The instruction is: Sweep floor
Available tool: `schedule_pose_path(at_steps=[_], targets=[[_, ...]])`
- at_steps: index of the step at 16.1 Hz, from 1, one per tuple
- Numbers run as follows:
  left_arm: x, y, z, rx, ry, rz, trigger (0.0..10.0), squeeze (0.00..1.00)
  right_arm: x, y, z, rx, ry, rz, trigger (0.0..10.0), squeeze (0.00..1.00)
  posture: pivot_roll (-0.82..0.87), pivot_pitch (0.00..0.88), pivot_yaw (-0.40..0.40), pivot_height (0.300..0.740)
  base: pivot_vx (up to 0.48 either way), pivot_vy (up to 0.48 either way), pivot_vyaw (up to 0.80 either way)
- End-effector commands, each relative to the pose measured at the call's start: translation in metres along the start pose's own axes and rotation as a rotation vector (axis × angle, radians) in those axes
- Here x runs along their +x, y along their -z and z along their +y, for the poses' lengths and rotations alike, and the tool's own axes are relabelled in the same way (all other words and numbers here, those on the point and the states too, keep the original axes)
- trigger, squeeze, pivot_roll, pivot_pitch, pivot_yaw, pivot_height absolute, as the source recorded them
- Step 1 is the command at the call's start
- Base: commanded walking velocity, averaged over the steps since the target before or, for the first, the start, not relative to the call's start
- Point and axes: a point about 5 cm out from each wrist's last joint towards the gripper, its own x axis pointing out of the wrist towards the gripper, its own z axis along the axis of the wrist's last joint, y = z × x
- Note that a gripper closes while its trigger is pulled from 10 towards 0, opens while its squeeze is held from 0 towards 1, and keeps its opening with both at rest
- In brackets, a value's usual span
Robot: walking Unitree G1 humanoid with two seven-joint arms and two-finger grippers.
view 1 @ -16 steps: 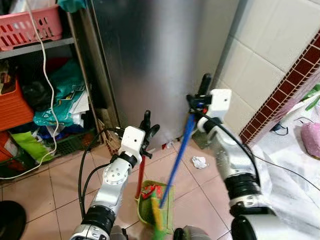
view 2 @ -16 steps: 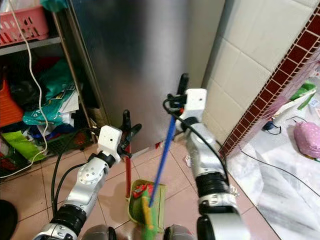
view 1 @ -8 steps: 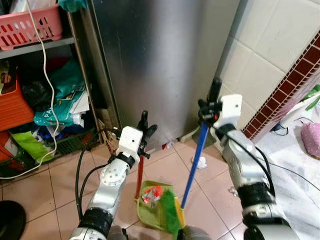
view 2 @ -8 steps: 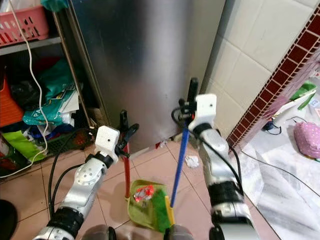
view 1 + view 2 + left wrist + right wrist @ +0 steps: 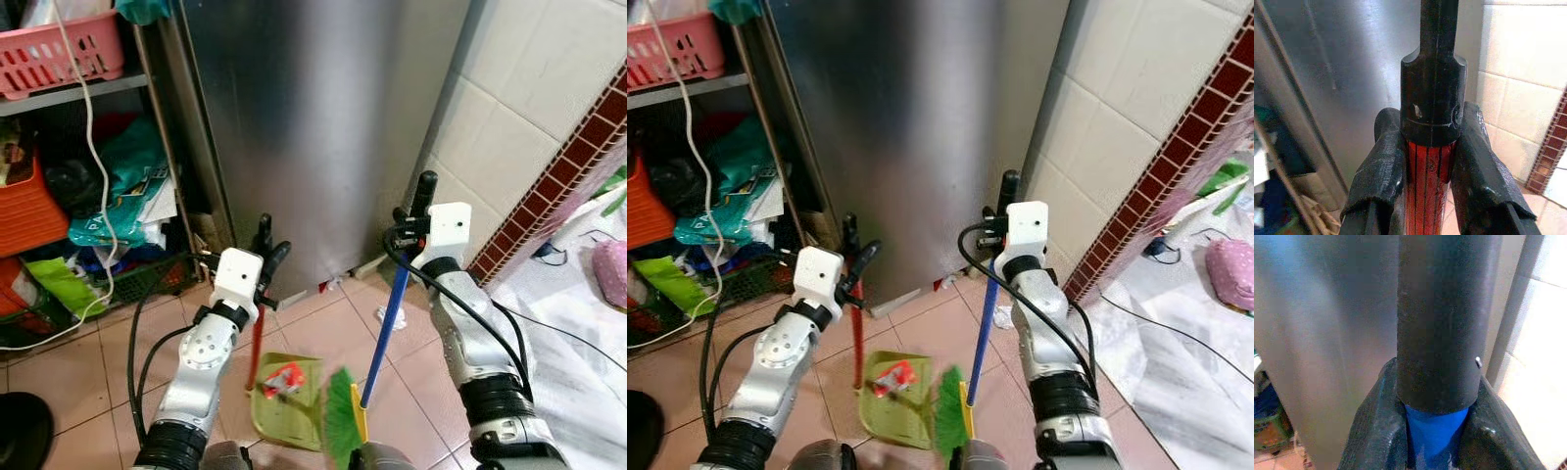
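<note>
My left gripper (image 5: 266, 247) is shut on the red handle (image 5: 1427, 169) of a green dustpan (image 5: 279, 411), just under its black end cap. The pan rests low on the pink floor tiles with a red wrapper (image 5: 282, 378) lying in it. My right gripper (image 5: 409, 217) is shut on the blue broom handle (image 5: 390, 318) below its black grip (image 5: 1440, 333). The broom stands nearly upright, and its green bristles (image 5: 340, 431) sit at the dustpan's right edge. A crumpled white scrap (image 5: 387, 315) lies on the tiles behind the broom handle.
A steel fridge (image 5: 304, 127) stands straight ahead. To the left is a cluttered shelf with a pink basket (image 5: 59, 54), bags and a hanging white cable (image 5: 93, 157). A tiled wall (image 5: 529, 117) closes the right, with a white marble floor below it.
The broom handle has gone from a steep lean to nearly upright, and its bristles swept from over the pan to its right edge. The left gripper with the dustpan shifted left.
</note>
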Motion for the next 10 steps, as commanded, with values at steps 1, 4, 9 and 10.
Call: schedule_pose_path(at_steps=[1,4,9,10], targets=[[0.005,-0.014,0.005,0.017,-0.013,-0.048,10.0,0.00,0.012,-0.019,0.000,-0.063,0.009,-0.071,10.0,0.00,-0.01,0.000,0.018,0.740,0.000,0.000,0.00],[0.003,-0.017,0.011,0.004,-0.043,-0.055,10.0,0.00,0.026,-0.026,0.002,-0.029,0.008,-0.065,10.0,0.00,0.00,0.000,0.028,0.740,0.000,0.000,0.00],[-0.005,-0.030,0.024,0.006,-0.150,-0.121,10.0,0.00,0.005,-0.012,0.028,-0.102,-0.142,-0.117,10.0,0.00,0.00,0.000,0.032,0.740,0.000,0.000,0.00],[-0.008,-0.035,0.025,0.010,-0.163,-0.139,10.0,0.00,0.001,-0.012,0.029,-0.108,-0.120,-0.151,10.0,0.00,0.01,0.000,0.015,0.740,0.000,0.000,0.00]])
